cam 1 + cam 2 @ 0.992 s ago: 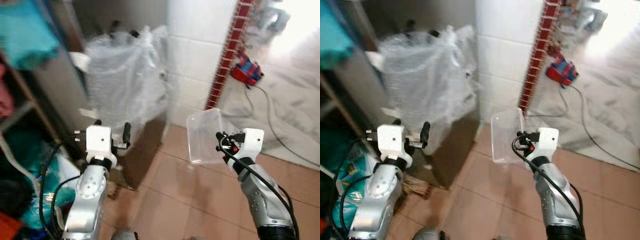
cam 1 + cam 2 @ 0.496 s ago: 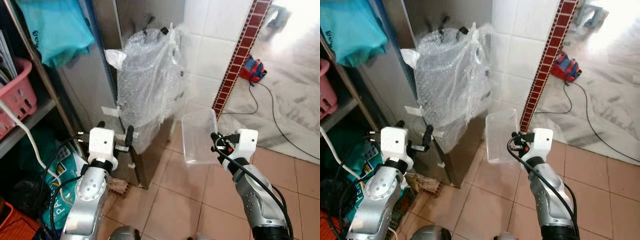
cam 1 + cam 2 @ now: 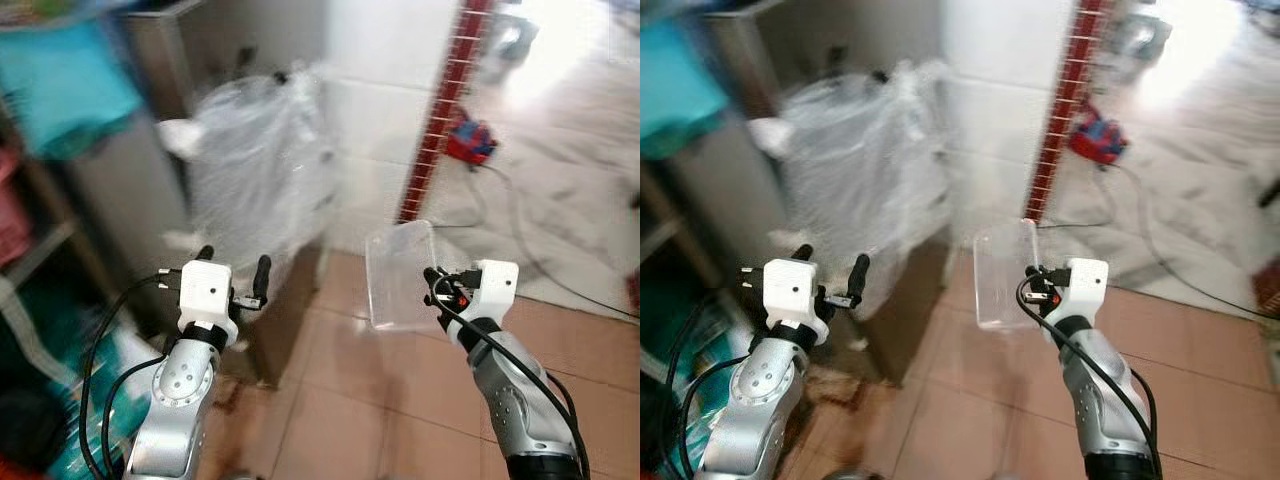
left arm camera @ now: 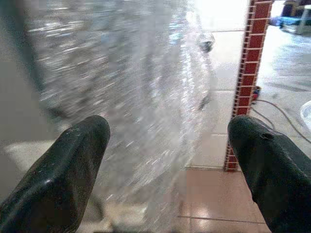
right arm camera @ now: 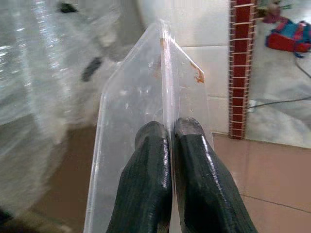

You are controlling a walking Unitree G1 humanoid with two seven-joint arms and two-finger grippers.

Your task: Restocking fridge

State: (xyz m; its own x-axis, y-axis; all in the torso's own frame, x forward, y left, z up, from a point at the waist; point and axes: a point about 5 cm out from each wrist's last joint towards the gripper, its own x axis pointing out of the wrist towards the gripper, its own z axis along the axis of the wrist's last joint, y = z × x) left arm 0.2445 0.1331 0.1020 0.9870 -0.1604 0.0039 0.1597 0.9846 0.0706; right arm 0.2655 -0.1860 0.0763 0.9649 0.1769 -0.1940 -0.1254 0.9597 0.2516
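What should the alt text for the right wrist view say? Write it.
The right gripper pinches the wall of a clear plastic container between its shut black fingers, held above a tiled floor, with a bubble-wrapped bundle blurred beside it.

You get both head views smeared by motion blur, so the shelves at the left edge are cut off and their contents read only as teal and pink patches. The bubble-wrapped bundle hides whatever it covers, and the red and blue object on the far floor is too blurred to name. The clear plastic container runs off the right wrist picture's bottom edge, its lower part hidden behind the fingers.
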